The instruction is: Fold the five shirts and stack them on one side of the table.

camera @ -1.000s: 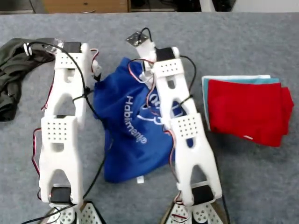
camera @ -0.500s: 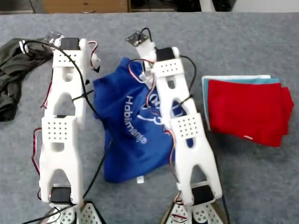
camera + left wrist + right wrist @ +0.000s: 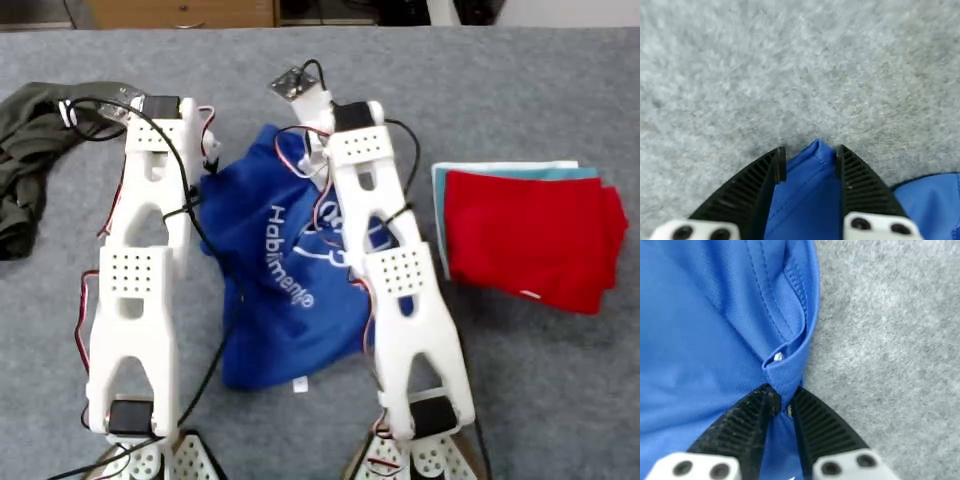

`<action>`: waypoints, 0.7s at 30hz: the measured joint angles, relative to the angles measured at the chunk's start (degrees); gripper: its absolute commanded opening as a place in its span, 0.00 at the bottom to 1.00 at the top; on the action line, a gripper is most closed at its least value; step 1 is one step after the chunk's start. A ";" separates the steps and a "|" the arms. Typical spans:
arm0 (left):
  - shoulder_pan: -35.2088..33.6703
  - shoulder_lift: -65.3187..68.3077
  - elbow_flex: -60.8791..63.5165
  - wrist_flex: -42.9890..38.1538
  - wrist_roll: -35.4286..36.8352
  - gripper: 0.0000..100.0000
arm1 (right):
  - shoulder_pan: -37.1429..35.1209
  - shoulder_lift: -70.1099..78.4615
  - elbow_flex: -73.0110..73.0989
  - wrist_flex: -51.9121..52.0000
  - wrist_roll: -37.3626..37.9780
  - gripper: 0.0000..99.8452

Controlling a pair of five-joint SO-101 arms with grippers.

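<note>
Lying crumpled in the middle of the grey tabletop (image 3: 560, 400), the blue shirt (image 3: 290, 300) sits between the two white arms, its far edge reaching under both wrists. The left gripper (image 3: 809, 157) has a pointed corner of the blue cloth between its black ribbed fingers (image 3: 777, 167); the fingers stand somewhat apart, the fabric fills the gap, and the tip of the corner pokes out over the bare tabletop. The right gripper (image 3: 785, 396) is pinched nearly together on a stitched, folded edge of the same shirt, right where the cloth meets the tabletop. Off to one side lies a folded red shirt (image 3: 530, 240) on top of a light blue shirt (image 3: 500, 171) whose edge shows beneath it. On the opposite side, near the left arm, a dark green shirt (image 3: 25, 150) lies in an unfolded heap.
</note>
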 measured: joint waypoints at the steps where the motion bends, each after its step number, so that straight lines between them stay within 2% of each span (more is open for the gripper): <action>1: 0.18 0.00 0.00 0.00 0.00 0.17 | 0.00 0.00 0.00 0.00 0.00 0.00; 9: 3.16 0.00 0.00 1.41 0.00 0.17 | 0.00 0.00 0.00 0.00 0.00 0.00; 16: 3.43 3.69 -2.81 0.35 0.18 0.04 | 0.00 0.00 0.00 0.00 0.00 0.00; 21: 3.52 5.36 -5.89 0.18 0.09 0.02 | 0.00 0.00 0.00 0.00 0.00 0.00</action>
